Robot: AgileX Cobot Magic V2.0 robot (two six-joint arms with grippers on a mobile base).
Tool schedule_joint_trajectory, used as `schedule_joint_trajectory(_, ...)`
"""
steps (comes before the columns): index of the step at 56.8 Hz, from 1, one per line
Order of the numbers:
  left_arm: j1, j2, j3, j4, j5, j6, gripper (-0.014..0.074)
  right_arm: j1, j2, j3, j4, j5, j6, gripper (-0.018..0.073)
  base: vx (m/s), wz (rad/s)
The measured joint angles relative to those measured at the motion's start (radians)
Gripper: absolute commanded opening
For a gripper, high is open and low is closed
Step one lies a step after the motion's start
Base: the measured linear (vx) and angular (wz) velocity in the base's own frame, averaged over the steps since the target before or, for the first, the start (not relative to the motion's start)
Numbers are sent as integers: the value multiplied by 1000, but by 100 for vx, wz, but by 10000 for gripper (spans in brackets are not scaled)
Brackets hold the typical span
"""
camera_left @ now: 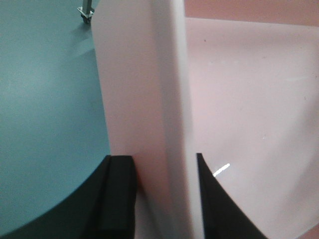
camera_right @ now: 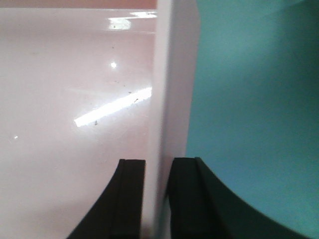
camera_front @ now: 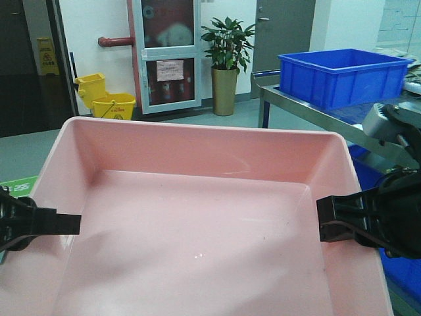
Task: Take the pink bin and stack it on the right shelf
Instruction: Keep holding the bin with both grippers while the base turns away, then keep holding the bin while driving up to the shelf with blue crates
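Note:
The pink bin [camera_front: 197,230] fills the lower front view, held up level above the teal floor. My left gripper [camera_front: 66,224] is shut on the pink bin's left wall, and my right gripper [camera_front: 329,220] is shut on its right wall. In the left wrist view the left gripper [camera_left: 162,164] straddles the rim of the pink bin [camera_left: 249,99], one finger outside and one inside. The right wrist view shows the right gripper [camera_right: 158,167] pinching the thin wall of the pink bin [camera_right: 60,99] the same way. The bin holds nothing. The right shelf is in view.
A blue crate [camera_front: 342,76] stands on a steel shelf [camera_front: 309,108] at the right, with more blue crates [camera_front: 401,276] lower down beside my right arm. Behind the bin are a potted plant [camera_front: 227,62], yellow mop buckets [camera_front: 105,99] and a glass door.

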Motion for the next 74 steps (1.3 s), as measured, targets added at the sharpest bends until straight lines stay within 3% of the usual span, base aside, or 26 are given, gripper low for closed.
schedule_joint_trajectory(40,0,0,0,1,0,0,-1,0,0,0,4,-2,0,-8,47,0)
schedule_joint_trajectory(74,0,0,0,1,-2,0,-1,0,0,0,4,-3,0,-8,43,-70)
